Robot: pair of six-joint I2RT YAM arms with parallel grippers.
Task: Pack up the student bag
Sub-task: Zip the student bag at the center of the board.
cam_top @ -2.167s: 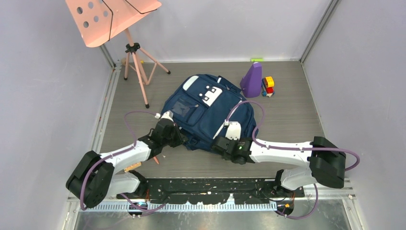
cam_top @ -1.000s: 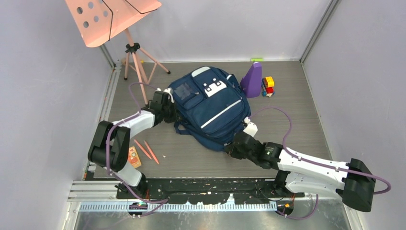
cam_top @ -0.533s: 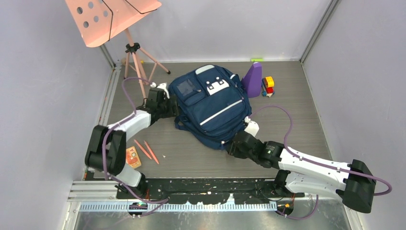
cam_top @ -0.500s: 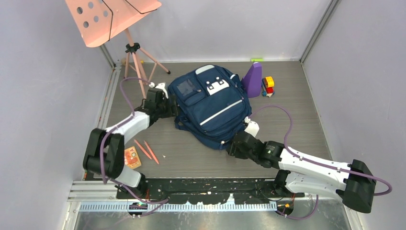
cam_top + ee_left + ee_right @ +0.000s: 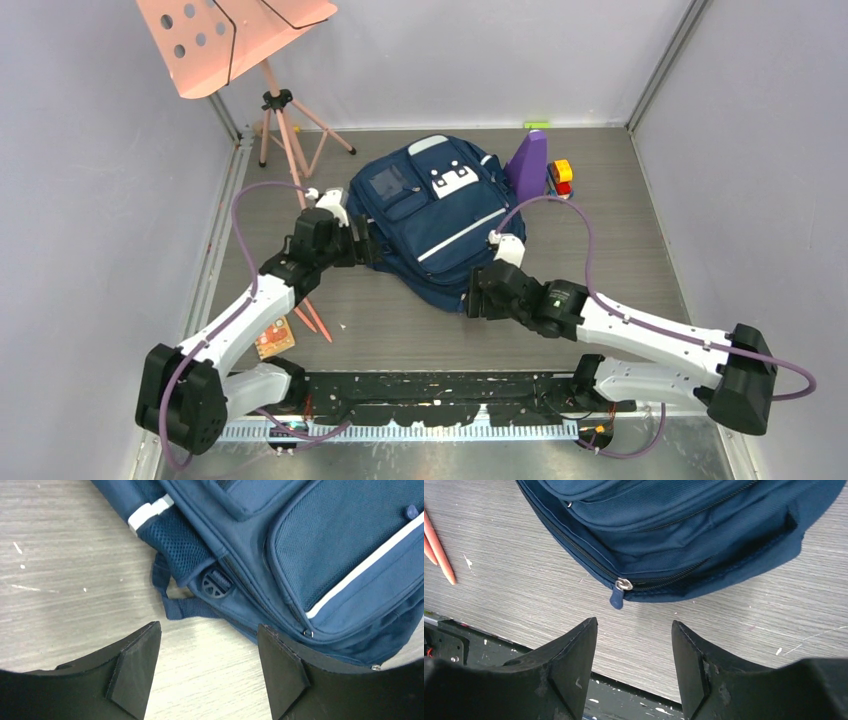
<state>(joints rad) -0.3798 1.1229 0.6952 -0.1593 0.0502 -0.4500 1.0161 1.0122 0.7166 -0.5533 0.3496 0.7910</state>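
The student bag [image 5: 432, 222] is a navy backpack with white stripes, lying front side up in the middle of the table. My left gripper [image 5: 362, 247] is at its left edge, open over bare table, just short of a blue strap loop [image 5: 172, 608]. Its jaws [image 5: 207, 655] hold nothing. My right gripper [image 5: 477, 297] is at the bag's near bottom edge, also open and empty [image 5: 634, 645]. A closed zipper with a blue pull [image 5: 619, 594] lies just ahead of its fingertips.
A pink music stand [image 5: 235, 40] rises at the back left. A purple cone-shaped object [image 5: 527, 165] and a small coloured toy [image 5: 561, 180] sit right of the bag. Two orange pencils [image 5: 312, 318] and a small orange card [image 5: 270, 338] lie near the left arm.
Both grippers have opened and come off the bag's edges. The left arm has risen and moved toward the far side. The bag lies further back and less turned than two seconds ago.
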